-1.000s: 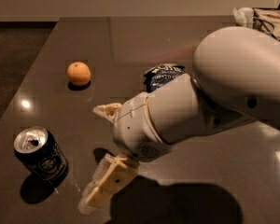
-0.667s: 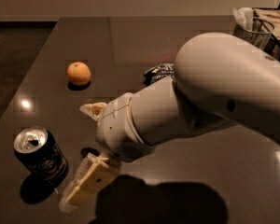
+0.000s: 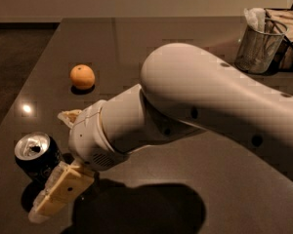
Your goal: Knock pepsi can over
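Fingers (image 3: 63, 186): spread wide, holding nothing that I can see.
Table (image 3: 136, 38): dark, glossy, under everything.
Arm (image 3: 210, 101): white, stretched across toward the near-left corner.
Gripper (image 3: 50, 165): low, just right of the can.
Cup (image 3: 256, 45): far back right.
Pepsi can (image 3: 34, 152): upright, near the left edge, beside my lower finger.
Orange (image 3: 82, 76): behind it, well apart.

On the tabletop (image 3: 151, 38) the can (image 3: 34, 152) stands upright at near left. The end effector (image 3: 51, 164) is just right of it, one finger beyond it, one nearer. An orange (image 3: 82, 76) lies farther back, and a cup (image 3: 259, 45) stands far right.
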Action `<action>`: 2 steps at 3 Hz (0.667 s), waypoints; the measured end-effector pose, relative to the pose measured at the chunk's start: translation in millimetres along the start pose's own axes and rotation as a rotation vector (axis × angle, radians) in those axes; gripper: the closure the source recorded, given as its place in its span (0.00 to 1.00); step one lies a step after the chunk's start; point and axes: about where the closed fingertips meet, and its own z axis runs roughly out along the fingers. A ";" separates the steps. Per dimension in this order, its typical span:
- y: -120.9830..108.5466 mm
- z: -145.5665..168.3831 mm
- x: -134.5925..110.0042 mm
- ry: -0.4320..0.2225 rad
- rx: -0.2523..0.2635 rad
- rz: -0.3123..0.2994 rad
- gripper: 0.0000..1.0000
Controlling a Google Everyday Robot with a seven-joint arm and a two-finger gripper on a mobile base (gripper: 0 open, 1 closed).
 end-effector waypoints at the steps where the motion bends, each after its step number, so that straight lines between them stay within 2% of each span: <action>1: -3.2 18.3 -7.1 -0.001 -0.021 0.000 0.00; 2: -7.6 28.4 -12.2 -0.005 -0.032 0.004 0.00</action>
